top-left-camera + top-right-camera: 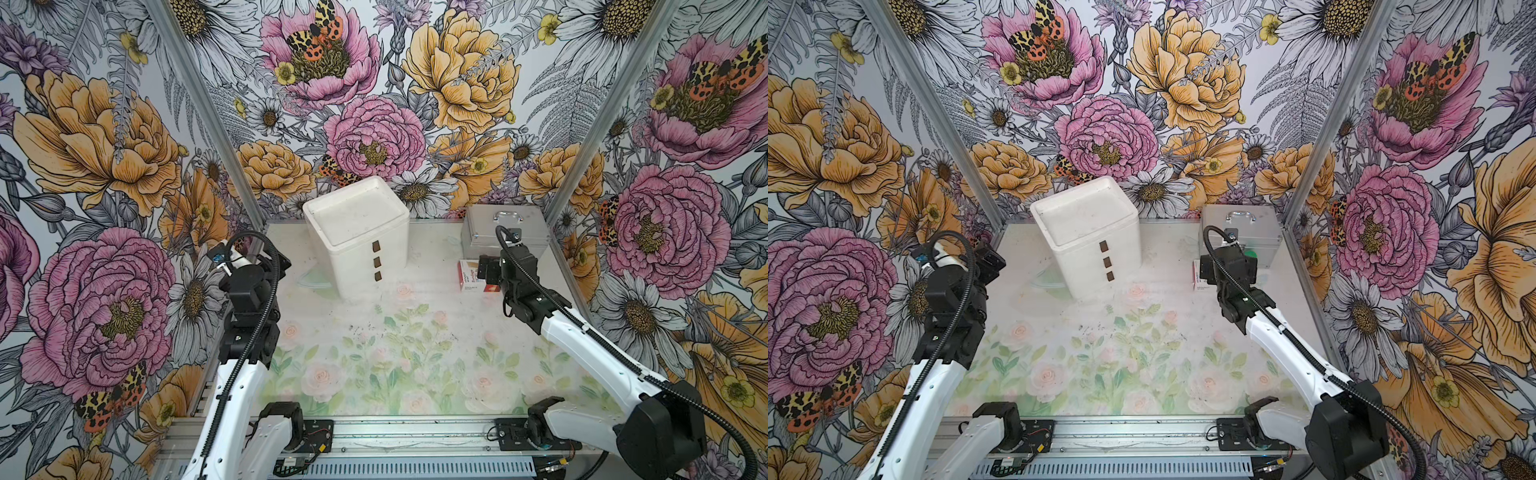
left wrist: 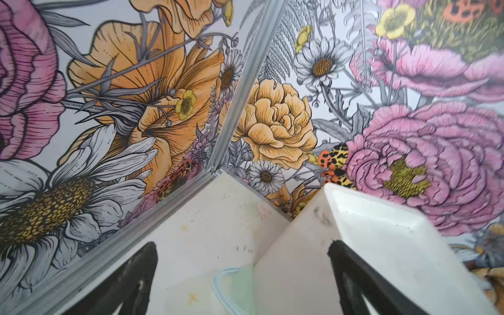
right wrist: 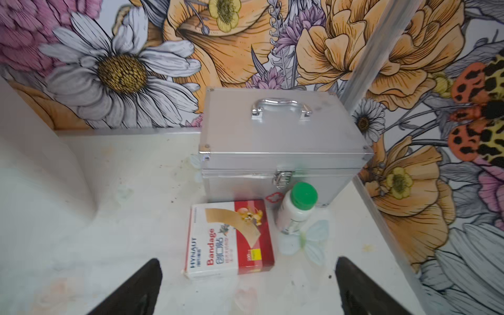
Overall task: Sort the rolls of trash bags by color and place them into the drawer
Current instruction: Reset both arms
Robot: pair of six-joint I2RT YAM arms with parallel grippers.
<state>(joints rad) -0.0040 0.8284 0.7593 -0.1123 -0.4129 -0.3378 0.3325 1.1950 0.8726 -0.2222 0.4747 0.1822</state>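
Note:
No rolls of trash bags show in any view. The drawer unit (image 1: 361, 232), a white box with three small brown handles down its front, stands shut at the back middle of the table in both top views (image 1: 1088, 237). My left gripper (image 2: 242, 261) hovers to the left of it, open and empty, with the unit's side wall (image 2: 300, 245) just ahead of its fingers. My right gripper (image 3: 248, 272) is open and empty too, over the table in front of a bandage box (image 3: 229, 240).
A shut silver case (image 1: 505, 235) with a handle stands at the back right. A red-and-white bandage box (image 1: 469, 274) and a green-capped white bottle (image 3: 298, 207) lie before it. Flowered walls with metal posts close in the left, back and right sides.

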